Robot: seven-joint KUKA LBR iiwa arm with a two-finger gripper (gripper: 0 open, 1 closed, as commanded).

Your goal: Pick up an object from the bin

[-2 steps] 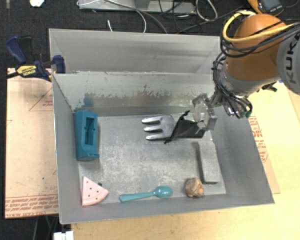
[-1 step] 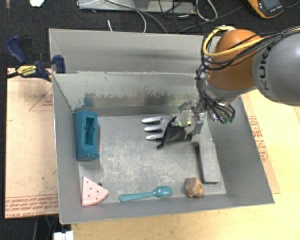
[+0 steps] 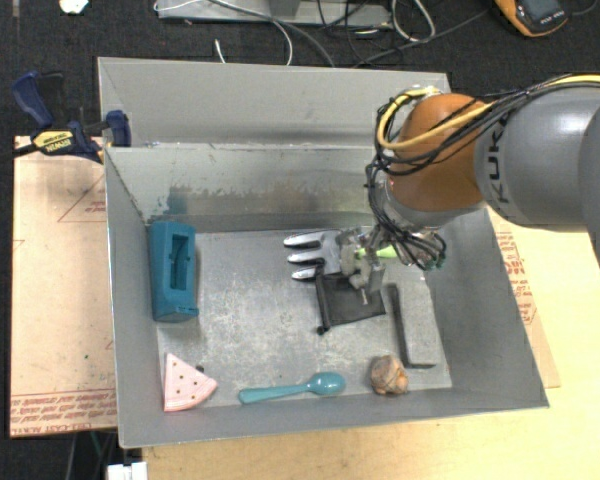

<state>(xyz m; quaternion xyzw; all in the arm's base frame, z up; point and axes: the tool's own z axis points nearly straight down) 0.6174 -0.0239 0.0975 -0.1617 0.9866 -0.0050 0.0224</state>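
Observation:
My gripper point(image 3: 360, 268) hangs low in the right half of the bin, under the orange wrist cover. Right beneath it lies a flat black piece point(image 3: 348, 306), tilted on the bin floor. Just left of the gripper is a silvery fork-like thing point(image 3: 305, 253) with its prongs pointing left. At the gripper's right side shows a small green thing point(image 3: 387, 252), partly hidden by cables. A black angled bar point(image 3: 408, 336) lies to the lower right of the black piece.
A teal block point(image 3: 174, 270) stands by the left wall. Along the front lie a pink wedge with dark dots point(image 3: 186, 384), a teal spoon point(image 3: 295, 390) and a brownish shell-like lump point(image 3: 387, 375). The arm covers the bin's back right corner.

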